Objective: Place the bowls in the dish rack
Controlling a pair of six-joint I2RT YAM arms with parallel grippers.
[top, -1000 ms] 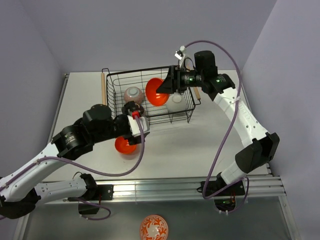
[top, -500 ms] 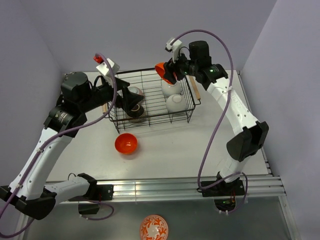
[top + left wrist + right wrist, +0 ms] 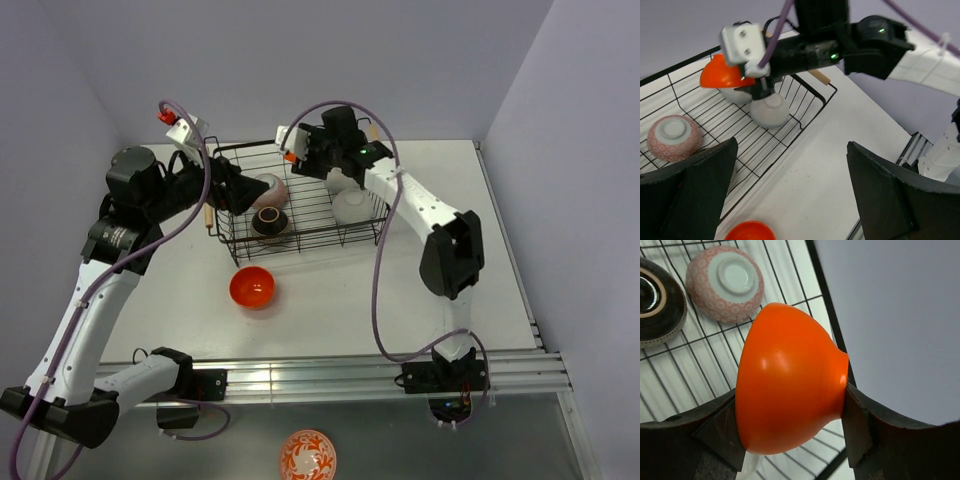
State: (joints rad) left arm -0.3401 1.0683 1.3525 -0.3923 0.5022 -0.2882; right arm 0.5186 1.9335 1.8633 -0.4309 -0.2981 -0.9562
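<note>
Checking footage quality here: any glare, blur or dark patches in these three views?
Right wrist: the held orange bowl is sharp, with a soft glare patch on its glossy side. Left wrist: its own jaws are near-black shapes without detail; the dish rack beyond is clear. Top: even light, only a faint shadow by the orange bowl on the table.

Dish rack [image 3: 300,241] middle free; right arm [image 3: 410,195] overhangs far-right corner.
</note>
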